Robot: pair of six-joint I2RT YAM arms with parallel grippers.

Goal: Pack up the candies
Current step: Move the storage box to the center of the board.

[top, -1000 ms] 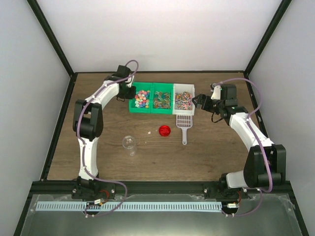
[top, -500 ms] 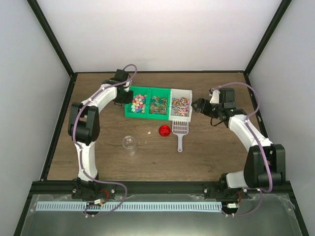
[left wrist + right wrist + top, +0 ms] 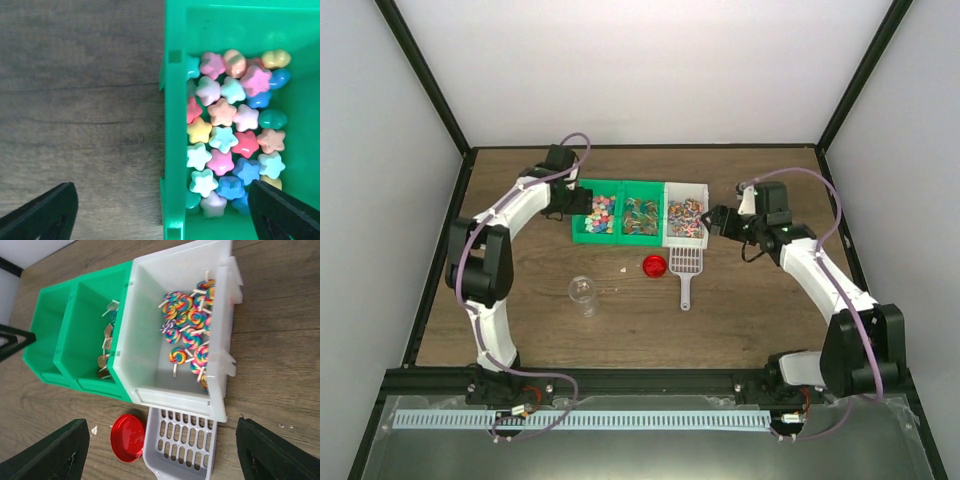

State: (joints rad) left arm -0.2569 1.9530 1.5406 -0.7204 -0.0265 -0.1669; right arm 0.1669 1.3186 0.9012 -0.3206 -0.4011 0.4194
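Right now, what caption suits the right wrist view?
White bin of swirl lollipops beside two green bins, with a slotted grey scoop and red lid on the table below.

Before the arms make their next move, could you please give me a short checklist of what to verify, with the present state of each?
1. Left gripper jaws open: ok; one on each side of the left green bin's wall.
2. Right gripper jaws open, empty: ok; beside the white bin.
3. Star candies inside that green bin: ok.
4. Slotted scoop free: ok; unheld, head against the white bin's front.
5. Clear jar uncapped: ok; red lid lies apart. Upright: cannot tell.
6. No strays outside the bins: not ok; a small pale piece lies near the lid.
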